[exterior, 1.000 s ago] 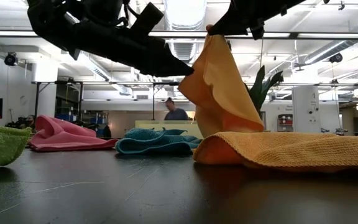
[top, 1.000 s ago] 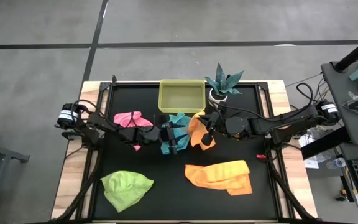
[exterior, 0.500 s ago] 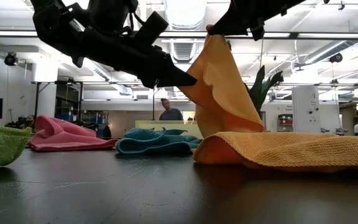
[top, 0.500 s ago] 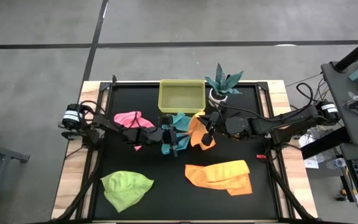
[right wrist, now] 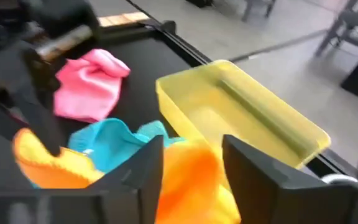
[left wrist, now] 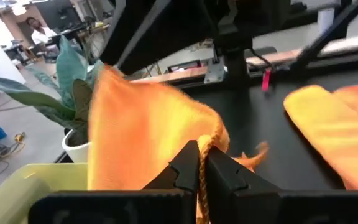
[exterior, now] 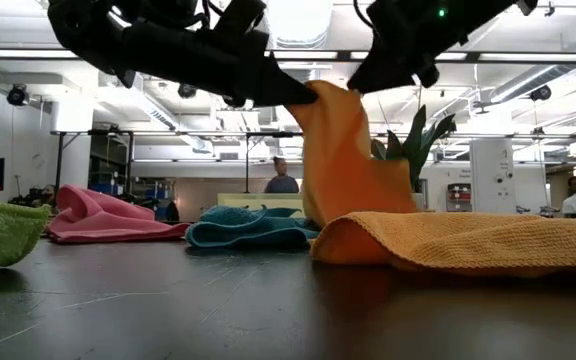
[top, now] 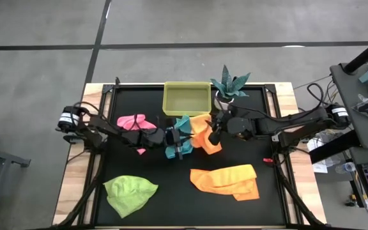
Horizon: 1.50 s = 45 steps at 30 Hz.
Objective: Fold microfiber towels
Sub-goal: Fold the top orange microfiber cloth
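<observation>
An orange-yellow towel (top: 203, 135) hangs at the table's middle with my left gripper (exterior: 308, 94) shut on it. Its lower part rests on the table behind a second orange-yellow towel (top: 225, 180), which lies flat near the front. My right gripper (right wrist: 191, 168) stands open just above and to the right of the hanging towel; orange cloth shows between its fingers, and I cannot tell whether they touch it. A turquoise towel (top: 183, 124) and a pink towel (top: 135, 121) lie crumpled under my left arm. A lime green towel (top: 130, 193) lies at the front left. My left gripper pinches an upper edge of the orange-yellow towel (left wrist: 201, 148) between its two fingers. The fingers come nearly level from the table's left. That edge is the towel's highest point (exterior: 320, 92); the cloth hangs slack below it, its bottom on the table.
A yellow translucent tray (top: 166, 99) stands at the far middle, with a teal spiky plant (top: 230, 85) in a white pot beside it on the right. People stand in the room beyond the table (exterior: 281, 180).
My left gripper has shut on the orange-yellow towel's edge and risen a little with it. My right gripper has opened and let go of the towel's top. The towel's peak has dropped and now hangs from my left gripper, not from my right.
</observation>
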Available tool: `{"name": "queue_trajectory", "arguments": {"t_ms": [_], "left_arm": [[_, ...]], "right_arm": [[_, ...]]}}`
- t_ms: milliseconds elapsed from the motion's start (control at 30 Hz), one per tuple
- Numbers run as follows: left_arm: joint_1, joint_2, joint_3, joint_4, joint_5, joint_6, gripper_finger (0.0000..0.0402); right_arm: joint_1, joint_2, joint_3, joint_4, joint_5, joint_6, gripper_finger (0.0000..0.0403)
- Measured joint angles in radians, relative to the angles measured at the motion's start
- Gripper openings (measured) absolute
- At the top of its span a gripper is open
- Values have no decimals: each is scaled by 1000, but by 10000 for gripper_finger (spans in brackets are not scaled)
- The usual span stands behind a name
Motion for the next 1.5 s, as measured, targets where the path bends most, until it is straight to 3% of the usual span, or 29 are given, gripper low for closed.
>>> {"name": "queue_trajectory", "arguments": {"t_ms": [133, 400, 733, 1000, 1167, 1267, 1400, 1500], "left_arm": [[5, -3, 1, -2, -1, -25, 0], [5, -5, -5, -13, -2, -28, 0], [5, -5, -8, -11, -50, -27, 0], [5, -5, -11, -12, -51, -27, 0], [5, -5, -10, -9, -51, -27, 0], [5, -5, -11, -10, -51, -27, 0], [5, -5, -9, -11, -51, -27, 0], [5, -5, -9, -11, -51, -27, 0]], "right_arm": [[-20, -42, 10, -105, -19, 46, 201], [7, -28, -23, -214, -263, 129, 228], [81, 165, -91, -202, -263, 110, 213], [76, 336, -91, -55, -194, -24, 197], [75, 362, -89, -39, -169, -66, 165], [76, 357, -88, -37, -170, -72, 120], [81, 352, -88, -22, -179, -108, 32], [97, 345, -88, -12, -180, -137, 14]]}}
